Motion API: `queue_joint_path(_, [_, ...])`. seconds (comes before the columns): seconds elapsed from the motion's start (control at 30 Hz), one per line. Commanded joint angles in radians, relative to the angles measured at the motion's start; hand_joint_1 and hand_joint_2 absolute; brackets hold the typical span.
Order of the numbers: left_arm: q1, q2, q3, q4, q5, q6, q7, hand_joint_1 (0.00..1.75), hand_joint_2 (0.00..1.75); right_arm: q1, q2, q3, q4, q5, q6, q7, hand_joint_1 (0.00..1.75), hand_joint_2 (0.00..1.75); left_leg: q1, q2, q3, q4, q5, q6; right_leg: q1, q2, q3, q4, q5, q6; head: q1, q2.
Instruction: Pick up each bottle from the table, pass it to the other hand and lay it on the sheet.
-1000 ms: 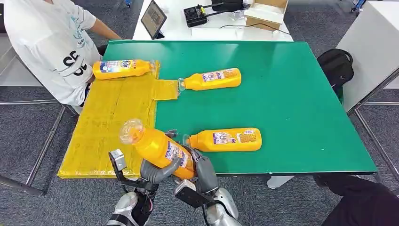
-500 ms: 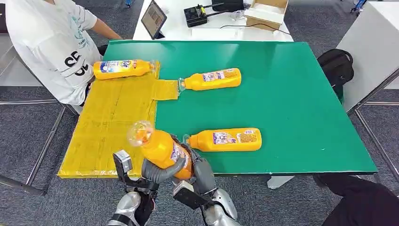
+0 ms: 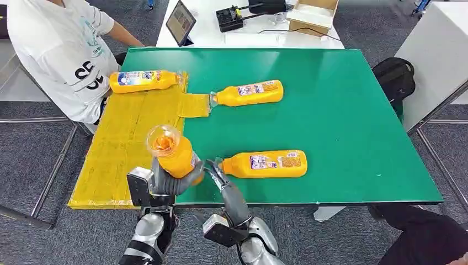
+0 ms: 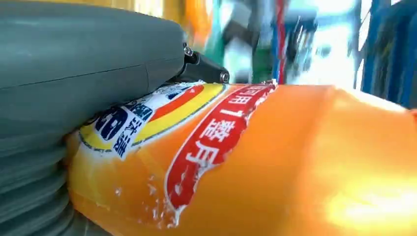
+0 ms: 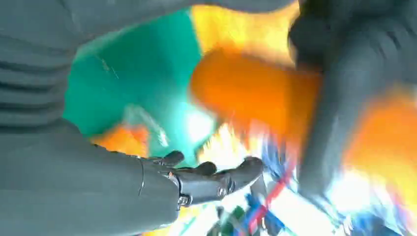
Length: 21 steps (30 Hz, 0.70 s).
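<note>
While the left hand (image 3: 165, 182) grips it, the bottle (image 3: 172, 154) shows a red-banded label.

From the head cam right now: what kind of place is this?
Likely a robot lab or office test area: grey carpet floor, a green table staged with a yellow sheet and identical orange bottles, and a white desk behind with a tablet and cardboard box.

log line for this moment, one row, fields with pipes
phase: handover done | left hand: holds bottle upright-ish | right hand: open beside it | yellow sheet: one bottle lying on it | green table: two bottles lying
</note>
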<state>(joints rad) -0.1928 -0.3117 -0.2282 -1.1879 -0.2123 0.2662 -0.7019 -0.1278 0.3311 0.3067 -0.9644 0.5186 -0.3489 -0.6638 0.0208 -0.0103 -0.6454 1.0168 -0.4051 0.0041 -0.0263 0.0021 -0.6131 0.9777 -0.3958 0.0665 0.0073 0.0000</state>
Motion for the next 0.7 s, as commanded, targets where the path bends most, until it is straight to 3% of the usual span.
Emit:
queue_joint_path(0.03, [-0.113,0.046,0.061,0.042,-0.038,0.089,0.004,1.75,1.75,0.066,-0.001,0.034,-0.246,-0.040,-0.026,-0.027,0.00,0.00,0.000,0.001,0.004,0.000,-0.002,0.001,0.000,0.000,0.003,0.000,-0.002,-0.003,0.000,0.000])
queue_joint_path(0.33, [-0.106,0.038,0.055,0.038,-0.043,0.096,0.004,1.75,1.75,0.074,-0.004,0.037,-0.238,-0.039,-0.027,-0.028,0.00,0.00,0.000,0.001,0.004,-0.001,-0.002,0.001,0.001,0.000,0.004,0.000,-0.002,-0.003,0.000,0.000])
queue_joint_path(0.43, [-0.145,0.078,0.057,0.097,-0.142,0.295,0.004,1.75,1.75,0.079,-0.028,0.074,-0.337,-0.167,-0.123,-0.034,0.00,0.00,0.000,0.002,0.006,0.000,-0.003,0.000,0.001,0.000,0.005,0.001,-0.003,-0.004,0.000,0.000])
queue_joint_path(0.47, [-0.184,0.099,0.093,0.167,-0.266,0.432,0.004,1.75,1.75,0.087,-0.037,0.079,-0.389,-0.204,-0.153,-0.034,0.00,0.00,0.000,0.003,0.008,0.000,-0.004,0.001,0.001,0.001,0.007,0.001,-0.003,-0.005,0.000,0.000])
queue_joint_path(0.53, [-0.252,0.111,0.164,0.286,-0.247,0.426,0.004,1.75,1.75,0.095,-0.048,0.081,-0.446,-0.261,-0.192,-0.034,0.00,0.00,0.000,0.001,0.005,-0.001,-0.001,0.000,0.001,-0.001,0.004,0.000,-0.002,-0.003,0.000,0.000])
queue_joint_path(0.57, [-0.276,0.069,0.355,0.324,-0.514,0.432,0.004,1.75,1.75,0.101,-0.047,0.074,-0.472,-0.291,-0.193,-0.034,0.00,0.00,0.000,0.002,0.008,-0.001,-0.002,0.000,0.001,0.000,0.007,0.000,-0.002,-0.005,0.000,0.000])
queue_joint_path(0.7, [-0.338,0.008,0.714,0.343,-1.110,0.432,0.009,1.75,1.75,0.096,-0.058,0.081,-0.490,-0.330,-0.219,-0.034,0.00,0.00,0.001,0.007,0.007,0.000,-0.003,0.000,0.002,0.005,0.004,0.001,-0.001,-0.004,0.000,0.000])
